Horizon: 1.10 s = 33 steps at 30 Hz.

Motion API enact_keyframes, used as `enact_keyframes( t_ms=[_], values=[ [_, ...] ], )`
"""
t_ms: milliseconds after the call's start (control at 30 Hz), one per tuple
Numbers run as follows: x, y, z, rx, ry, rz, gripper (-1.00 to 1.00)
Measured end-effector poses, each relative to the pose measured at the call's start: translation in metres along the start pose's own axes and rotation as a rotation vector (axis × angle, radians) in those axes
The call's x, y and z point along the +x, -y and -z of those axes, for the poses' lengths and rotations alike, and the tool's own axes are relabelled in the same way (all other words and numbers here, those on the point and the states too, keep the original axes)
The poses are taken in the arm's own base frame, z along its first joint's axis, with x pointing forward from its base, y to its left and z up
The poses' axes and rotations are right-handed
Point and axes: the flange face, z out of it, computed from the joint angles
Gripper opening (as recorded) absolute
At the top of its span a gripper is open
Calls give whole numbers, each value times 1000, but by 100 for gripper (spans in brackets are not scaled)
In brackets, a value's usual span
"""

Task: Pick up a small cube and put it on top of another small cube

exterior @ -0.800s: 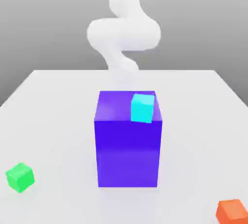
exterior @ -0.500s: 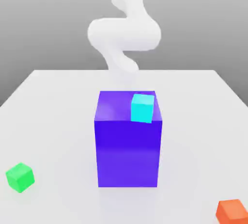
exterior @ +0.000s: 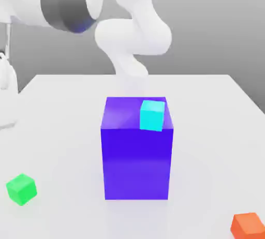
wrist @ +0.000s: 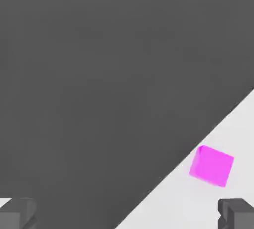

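swinging into the exterior view's upper left, the white robot arm (exterior: 67, 0) has arrived; jaws wide, empty, near a small magenta cube (wrist: 211, 165) resting on the white counter (wrist: 198, 208), likely the pick target.

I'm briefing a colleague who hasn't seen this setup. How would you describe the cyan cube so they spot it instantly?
Find the tall purple block in the middle of the white table. The cyan cube sits on its top face, toward the exterior view's right. It is the one small cube raised off the table: the green cube and the orange cube both rest on the tabletop nearer the front corners.
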Motion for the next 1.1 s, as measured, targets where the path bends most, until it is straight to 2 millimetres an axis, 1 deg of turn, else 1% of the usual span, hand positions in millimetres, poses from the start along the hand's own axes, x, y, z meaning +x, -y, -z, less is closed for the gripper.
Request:
enact_keyframes(
  t_ms=[133,300,367,433,467,633,667,700,733,800,833,933,1100],
  values=[
    [30,-15,-71,-84,26,-119,0],
    [64,-49,-160,-187,60,-275,0],
    [67,-59,-193,-204,66,-301,0],
    [65,-67,-226,-209,67,-308,0],
    [64,-69,-236,-209,67,-309,-100],
    [64,-69,-236,-208,68,-309,-100],
    [64,-71,-242,-208,68,-309,-100],
    [65,-69,-236,-209,68,-310,-100],
    [66,-67,-226,-209,68,-310,-100],
    [69,-61,-198,-209,68,-310,-100],
    [69,-62,-185,-210,66,-303,-100],
    [69,-83,-162,-221,51,-231,-100],
    [65,-129,-130,-225,48,-113,-100]
  ],
)
